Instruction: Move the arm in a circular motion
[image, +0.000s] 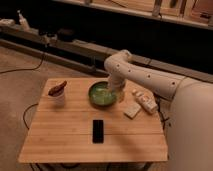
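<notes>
1. Where the table lies nearest, a black phone rests flat on the wood.
2. Right of it lie a pale block and a small bottle.
3. Farther back stand a green bowl and, at left, a white cup.
4. From the right, the arm bends down, with the gripper at the bowl's right rim.
</notes>
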